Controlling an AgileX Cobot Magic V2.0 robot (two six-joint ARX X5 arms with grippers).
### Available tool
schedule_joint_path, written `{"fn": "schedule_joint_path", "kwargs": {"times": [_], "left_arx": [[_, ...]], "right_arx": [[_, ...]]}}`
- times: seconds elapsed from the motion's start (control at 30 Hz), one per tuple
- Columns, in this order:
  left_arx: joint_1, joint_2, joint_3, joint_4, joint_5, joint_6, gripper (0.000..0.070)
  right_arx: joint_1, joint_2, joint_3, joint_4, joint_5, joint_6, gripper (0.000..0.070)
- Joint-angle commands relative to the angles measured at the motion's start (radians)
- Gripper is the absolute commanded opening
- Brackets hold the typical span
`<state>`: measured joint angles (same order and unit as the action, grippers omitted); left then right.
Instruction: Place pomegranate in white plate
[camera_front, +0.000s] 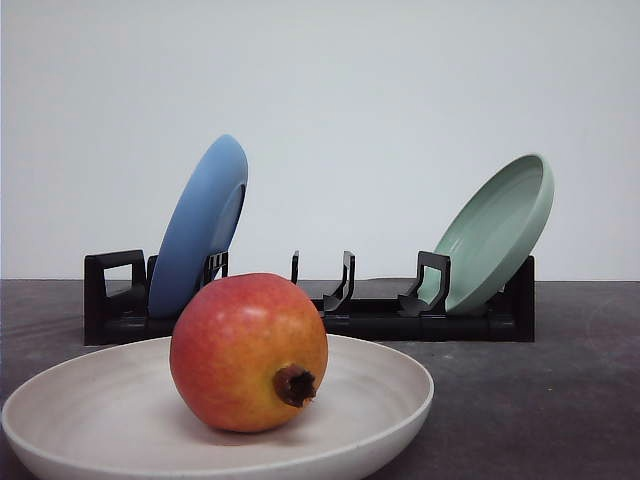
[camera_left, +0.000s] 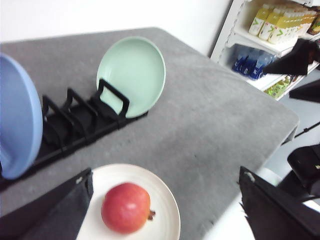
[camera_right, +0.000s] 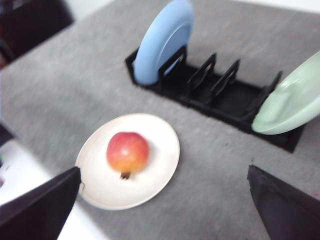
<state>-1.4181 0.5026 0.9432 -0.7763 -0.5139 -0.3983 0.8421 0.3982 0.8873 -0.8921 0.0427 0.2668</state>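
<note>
On the grey tabletop (camera_front: 560, 400), near its front edge, the pomegranate (camera_front: 248, 352) rests in the white plate (camera_front: 90, 410), its dark crown stub pointing forward and slightly right. Behind it a black rack (camera_front: 370, 315) holds a blue plate (camera_front: 200, 225) leaning at its left end and a pale green plate (camera_front: 497, 232) at its right. Both wrist views show each pincer's fingers spread wide, well clear of the fruit: left pincer (camera_left: 165, 215), right pincer (camera_right: 165, 210), holding nothing.
</note>
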Motion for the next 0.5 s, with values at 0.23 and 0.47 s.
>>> {"fn": "schedule_joint_path", "kwargs": {"times": [0.23,0.47], "left_arx": [[-0.014,0.010,0.013,0.009,-0.045,0.062,0.0240],[-0.014,0.009,0.013,0.007,-0.055,0.079,0.0000]], "right_arx": [[0.006,-0.047,-0.046,0.056,0.013,0.006,0.0691],[0.006,-0.047,-0.046,0.055,0.017,-0.032,0.0000]]}}
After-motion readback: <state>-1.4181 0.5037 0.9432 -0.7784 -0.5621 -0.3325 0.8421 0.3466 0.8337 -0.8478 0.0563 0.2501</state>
